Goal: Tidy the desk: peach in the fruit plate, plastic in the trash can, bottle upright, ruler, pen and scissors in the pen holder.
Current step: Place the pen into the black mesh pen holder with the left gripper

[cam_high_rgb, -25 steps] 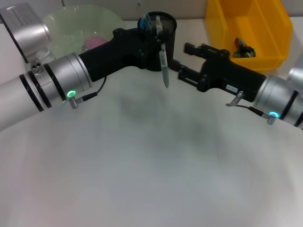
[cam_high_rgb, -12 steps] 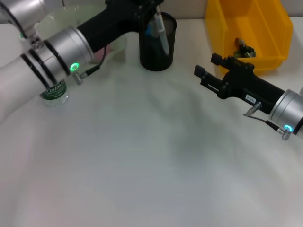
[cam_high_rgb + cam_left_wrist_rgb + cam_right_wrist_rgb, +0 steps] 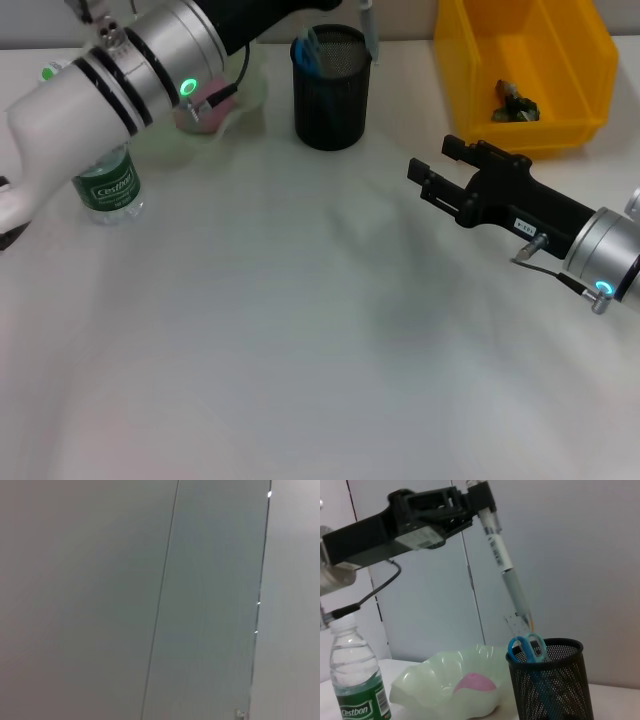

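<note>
Above the pen holder [image 3: 551, 680] at the desk's far edge, the left pincer [image 3: 470, 502] grips the pen [image 3: 507, 565] tip-down, aligned for dropping in beside the scissors [image 3: 530, 647]. The right pincer [image 3: 428, 172] hovers open, empty, near the trash can [image 3: 520, 60].

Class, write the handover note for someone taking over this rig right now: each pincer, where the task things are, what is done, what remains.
Left pincer: raised above the pen holder, shut on the pen, which hangs tip down over the cup.
Right pincer: open and empty, low over the desk in front of the trash can.
Done: peach in the fruit plate; plastic in the trash can; bottle upright; scissors and ruler in the holder.
Left: lower the pen into the holder and release.
</note>
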`<action>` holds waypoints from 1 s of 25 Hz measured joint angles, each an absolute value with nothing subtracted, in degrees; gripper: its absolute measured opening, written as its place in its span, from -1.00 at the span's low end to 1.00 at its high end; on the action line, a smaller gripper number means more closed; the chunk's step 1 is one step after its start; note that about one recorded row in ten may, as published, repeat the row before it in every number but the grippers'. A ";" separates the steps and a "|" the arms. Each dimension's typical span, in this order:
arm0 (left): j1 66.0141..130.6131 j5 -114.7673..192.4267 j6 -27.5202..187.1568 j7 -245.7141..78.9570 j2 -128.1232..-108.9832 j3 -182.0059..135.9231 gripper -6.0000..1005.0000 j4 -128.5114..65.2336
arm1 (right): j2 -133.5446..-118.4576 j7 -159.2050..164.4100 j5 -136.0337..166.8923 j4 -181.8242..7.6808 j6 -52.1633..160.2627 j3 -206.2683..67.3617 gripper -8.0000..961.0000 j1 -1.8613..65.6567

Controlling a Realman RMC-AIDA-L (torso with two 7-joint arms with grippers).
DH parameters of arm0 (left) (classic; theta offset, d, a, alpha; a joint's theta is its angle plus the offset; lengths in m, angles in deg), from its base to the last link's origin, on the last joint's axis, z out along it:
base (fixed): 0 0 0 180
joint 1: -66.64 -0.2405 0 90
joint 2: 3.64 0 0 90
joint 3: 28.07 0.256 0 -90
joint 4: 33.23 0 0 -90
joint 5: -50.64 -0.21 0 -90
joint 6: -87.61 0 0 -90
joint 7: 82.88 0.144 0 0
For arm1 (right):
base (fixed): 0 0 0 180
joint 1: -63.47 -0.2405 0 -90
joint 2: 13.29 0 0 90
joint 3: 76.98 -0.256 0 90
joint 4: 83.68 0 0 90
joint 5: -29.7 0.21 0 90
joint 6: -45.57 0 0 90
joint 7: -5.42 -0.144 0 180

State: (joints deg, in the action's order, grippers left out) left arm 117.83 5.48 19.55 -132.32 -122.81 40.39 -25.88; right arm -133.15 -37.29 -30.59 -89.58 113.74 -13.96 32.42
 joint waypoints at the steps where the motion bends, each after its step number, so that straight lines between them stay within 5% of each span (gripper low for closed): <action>1: 118.16 5.68 20.26 -132.09 -122.82 40.39 -0.69 -25.93 | -133.15 -37.29 -30.59 -89.55 113.74 -13.95 0.31 32.42; 25: 122.72 9.20 32.31 -125.08 -122.87 40.39 -0.69 -28.40 | -133.17 -30.64 -30.70 -88.42 113.69 -14.35 0.33 32.44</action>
